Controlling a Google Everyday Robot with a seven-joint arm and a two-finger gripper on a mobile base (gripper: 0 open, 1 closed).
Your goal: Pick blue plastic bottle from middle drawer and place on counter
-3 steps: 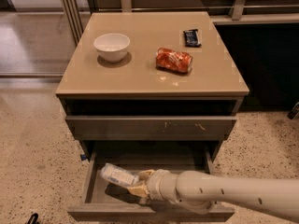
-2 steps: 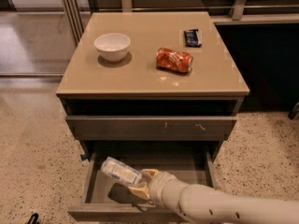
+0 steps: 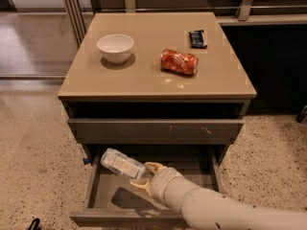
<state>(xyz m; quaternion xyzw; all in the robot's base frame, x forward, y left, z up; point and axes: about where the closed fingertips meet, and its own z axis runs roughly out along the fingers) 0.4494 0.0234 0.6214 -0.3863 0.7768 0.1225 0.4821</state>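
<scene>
Lower centre of the frame: the gripper (image 3: 145, 176) reaches into the drawer (image 3: 94, 181), its two tan fingers (image 3: 154, 167) pinching the bottle (image 3: 120, 162) at its cap end. The bottle hangs tilted, body pointing up-left, with its shadow on the drawer floor below. It looks light, thin-walled and slick, so a hard squeeze would likely dent it. Held by one end, it could swing or slip, and a grip nearer the label would sit steadier. Up top, the counter (image 3: 153, 78) has room between bowl (image 3: 115, 47) and can (image 3: 179, 61).
</scene>
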